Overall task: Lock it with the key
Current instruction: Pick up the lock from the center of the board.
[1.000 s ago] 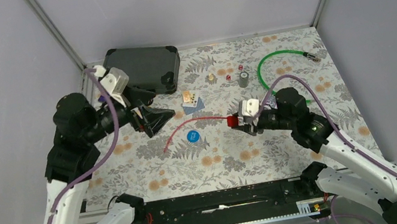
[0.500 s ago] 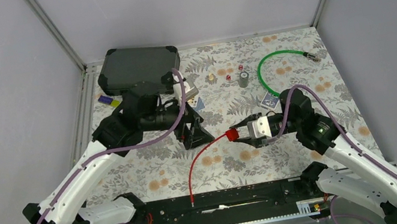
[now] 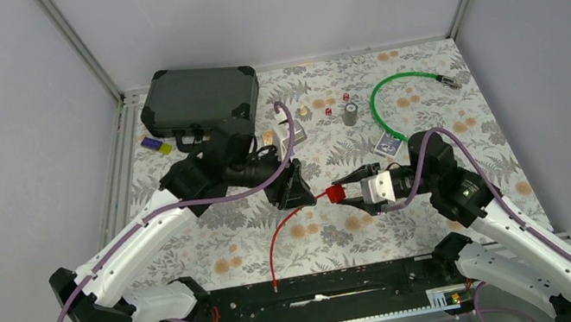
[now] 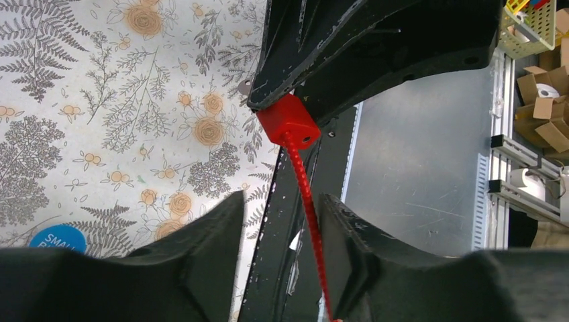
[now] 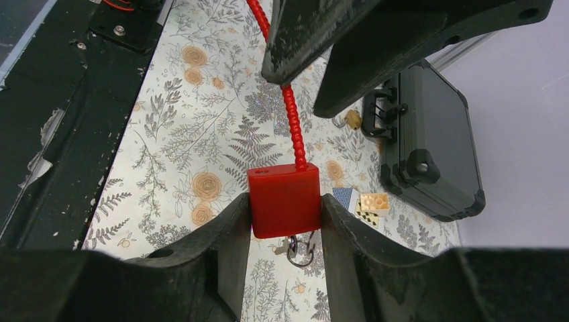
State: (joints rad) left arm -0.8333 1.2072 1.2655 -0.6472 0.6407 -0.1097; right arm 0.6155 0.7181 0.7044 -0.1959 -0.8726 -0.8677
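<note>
A red padlock body (image 3: 337,193) with a long red beaded cable (image 3: 281,236) hangs above the middle of the table. My right gripper (image 5: 284,208) is shut on the padlock body (image 5: 283,200), one finger on each side. A small metal key on a ring (image 5: 300,251) hangs under it. My left gripper (image 4: 282,215) faces it from the left, its jaws set round the cable (image 4: 307,201). The cable lies against one finger, with a gap to the other. The cable's free end trails to the near rail.
A black case (image 3: 201,96) lies at the back left, a green cable loop (image 3: 381,97) at the back right. A grey cylinder (image 3: 350,113), a card box (image 3: 387,144) and small blocks sit behind the grippers. A blue disc (image 4: 57,239) lies on the cloth. The black rail (image 3: 321,286) runs along the near edge.
My left arm has swung from the left side to the middle, and its jaws have narrowed round the red cable. The cable's free end now reaches the near rail. My right gripper keeps hold of the padlock.
</note>
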